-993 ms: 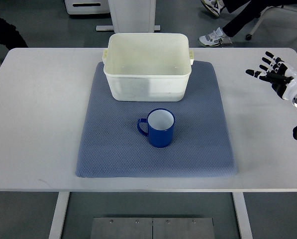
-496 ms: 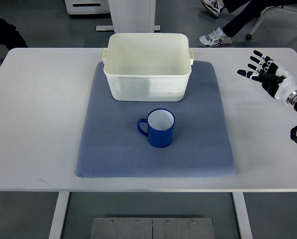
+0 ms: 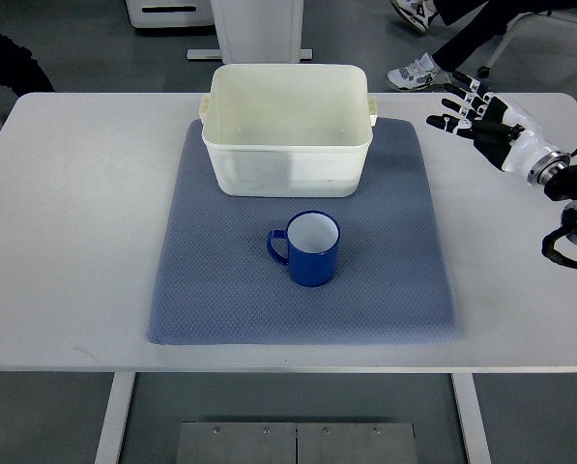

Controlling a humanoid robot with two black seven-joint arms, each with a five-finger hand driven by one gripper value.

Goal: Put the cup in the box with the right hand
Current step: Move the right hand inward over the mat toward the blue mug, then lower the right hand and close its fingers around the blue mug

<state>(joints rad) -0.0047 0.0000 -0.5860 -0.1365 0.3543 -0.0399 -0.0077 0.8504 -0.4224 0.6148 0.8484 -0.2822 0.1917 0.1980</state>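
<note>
A blue cup (image 3: 308, 247) with a white inside stands upright on a blue-grey mat (image 3: 220, 280), handle to the left. A cream plastic box (image 3: 287, 129) stands empty at the mat's far edge, just behind the cup. My right hand (image 3: 472, 113) is above the table at the far right, fingers spread, holding nothing. It is well to the right of the box and far from the cup. The left arm is out of view.
The white table (image 3: 75, 222) carries the mat. A person's legs and shoes (image 3: 418, 72) and a chair base show beyond the far edge. A white pedestal (image 3: 259, 29) stands behind the box.
My right hand has moved left and toward the far edge, still over the table's right side and well right of the box. The cup and box have not moved.
</note>
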